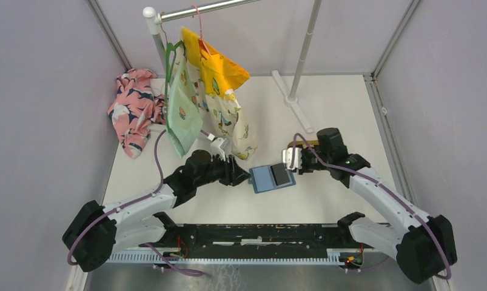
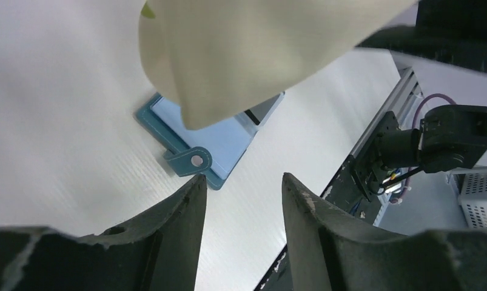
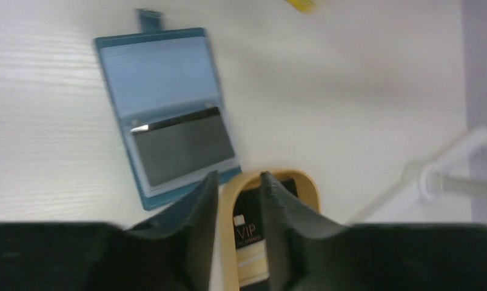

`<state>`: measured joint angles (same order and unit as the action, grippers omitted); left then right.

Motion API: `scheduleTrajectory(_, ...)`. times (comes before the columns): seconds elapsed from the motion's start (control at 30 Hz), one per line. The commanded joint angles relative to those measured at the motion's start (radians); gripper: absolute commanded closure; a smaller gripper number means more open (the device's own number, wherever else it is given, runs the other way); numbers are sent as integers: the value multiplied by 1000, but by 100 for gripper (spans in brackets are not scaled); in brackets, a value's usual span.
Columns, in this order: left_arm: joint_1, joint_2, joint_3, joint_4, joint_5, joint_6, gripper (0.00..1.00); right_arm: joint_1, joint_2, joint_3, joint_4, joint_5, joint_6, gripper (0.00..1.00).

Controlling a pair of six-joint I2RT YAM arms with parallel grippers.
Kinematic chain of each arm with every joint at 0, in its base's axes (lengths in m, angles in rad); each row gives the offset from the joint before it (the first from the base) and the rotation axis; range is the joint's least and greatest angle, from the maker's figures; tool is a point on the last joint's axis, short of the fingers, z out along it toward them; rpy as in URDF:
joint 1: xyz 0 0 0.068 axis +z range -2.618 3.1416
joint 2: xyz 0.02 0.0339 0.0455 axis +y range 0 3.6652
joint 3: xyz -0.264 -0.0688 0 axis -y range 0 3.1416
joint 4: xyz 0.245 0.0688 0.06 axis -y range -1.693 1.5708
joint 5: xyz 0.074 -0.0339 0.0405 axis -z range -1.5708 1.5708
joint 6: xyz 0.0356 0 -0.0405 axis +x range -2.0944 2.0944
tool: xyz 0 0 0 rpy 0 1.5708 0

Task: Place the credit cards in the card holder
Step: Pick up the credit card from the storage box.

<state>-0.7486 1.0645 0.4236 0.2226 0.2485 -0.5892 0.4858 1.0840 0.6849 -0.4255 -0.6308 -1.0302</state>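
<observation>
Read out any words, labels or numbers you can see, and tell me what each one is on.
"VIP": on the black card in the tan tray.
Smaller print under it on the same card: too blurred to read.
Dark card in the card holder: no print can be read.
Nothing else is legible in any view.

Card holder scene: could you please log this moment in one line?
card holder open flat | dark card in slot | second card in tan tray | left tool open, empty | right tool open over tray
</observation>
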Motion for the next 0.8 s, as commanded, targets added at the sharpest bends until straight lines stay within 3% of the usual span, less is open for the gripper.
scheduleTrajectory(0.0,-5,-76,-24,147,18,39,41,-158,-96,-58,212,82,250,55)
scheduleTrajectory(0.03,-5,-88,-27,153,15,40,37,-186,-103,-71,269,129,348,34)
scheduleTrajectory(0.1,-5,-110,-28,158,-1,39,26,-230,-87,-92,349,219,526,2)
scheduleTrajectory(0.2,-4,-129,-28,137,-39,31,7,-286,31,-2,233,15,588,2)
scheduleTrajectory(0.3,-4,-121,-26,114,-33,41,4,-331,113,38,257,-123,707,2)
scheduleTrajectory(0.4,-5,-115,-36,111,-23,42,4,-348,168,35,352,-86,864,8)
scheduleTrajectory(0.6,-5,-119,-38,105,-23,59,4,-368,305,150,328,104,1063,14)
scheduleTrajectory(0.77,-4,-104,-35,104,-29,68,4,-389,362,111,386,89,1144,20)
